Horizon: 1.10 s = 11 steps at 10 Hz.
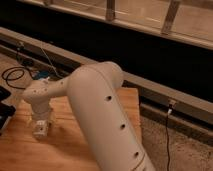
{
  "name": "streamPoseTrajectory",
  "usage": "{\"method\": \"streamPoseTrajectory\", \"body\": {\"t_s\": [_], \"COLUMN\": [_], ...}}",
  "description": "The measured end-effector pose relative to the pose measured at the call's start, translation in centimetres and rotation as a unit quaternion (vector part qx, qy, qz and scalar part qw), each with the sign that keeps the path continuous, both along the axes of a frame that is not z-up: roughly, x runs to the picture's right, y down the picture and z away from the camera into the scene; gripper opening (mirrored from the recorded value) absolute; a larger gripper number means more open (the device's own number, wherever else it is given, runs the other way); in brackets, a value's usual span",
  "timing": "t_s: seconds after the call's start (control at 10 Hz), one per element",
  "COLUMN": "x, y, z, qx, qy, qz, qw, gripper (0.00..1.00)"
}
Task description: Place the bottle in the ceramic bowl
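My white arm (pixel 100 110) fills the middle of the camera view and bends down to the left over the wooden table (pixel 60 150). My gripper (pixel 41 127) hangs at its end, pointing down close to the tabletop near the left side, its jaws standing wide. A pale shape sits at its tip; I cannot tell whether that is the bottle. The ceramic bowl is out of view.
A dark object (pixel 5 114) lies at the table's left edge. A coiled black cable (pixel 12 76) and a small blue thing (pixel 43 76) lie on the floor behind. A dark wall with a rail runs along the back. Speckled floor and a thin cable (pixel 167 132) lie right of the table.
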<state>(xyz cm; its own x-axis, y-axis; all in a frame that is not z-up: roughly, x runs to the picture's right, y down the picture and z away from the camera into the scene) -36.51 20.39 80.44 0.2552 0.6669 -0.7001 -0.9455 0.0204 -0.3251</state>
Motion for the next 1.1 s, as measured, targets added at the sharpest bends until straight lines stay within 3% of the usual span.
{"method": "streamPoseTrajectory", "body": {"t_s": [0.2, 0.3, 0.5, 0.9, 1.1], "x": [-2.7, -3.3, -2.8, -0.8, -0.3], "y": [1.3, 1.5, 1.2, -0.4, -0.6], "z": [0.9, 1.0, 0.7, -0.9, -1.3], "qx": [-0.02, -0.022, -0.012, 0.017, 0.022], "qy": [-0.011, -0.012, -0.014, -0.014, -0.018], "qz": [-0.032, -0.045, -0.052, -0.032, -0.025], "qw": [0.9992, 0.9987, 0.9985, 0.9992, 0.9993], "gripper": [0.79, 0.74, 0.55, 0.14, 0.01]}}
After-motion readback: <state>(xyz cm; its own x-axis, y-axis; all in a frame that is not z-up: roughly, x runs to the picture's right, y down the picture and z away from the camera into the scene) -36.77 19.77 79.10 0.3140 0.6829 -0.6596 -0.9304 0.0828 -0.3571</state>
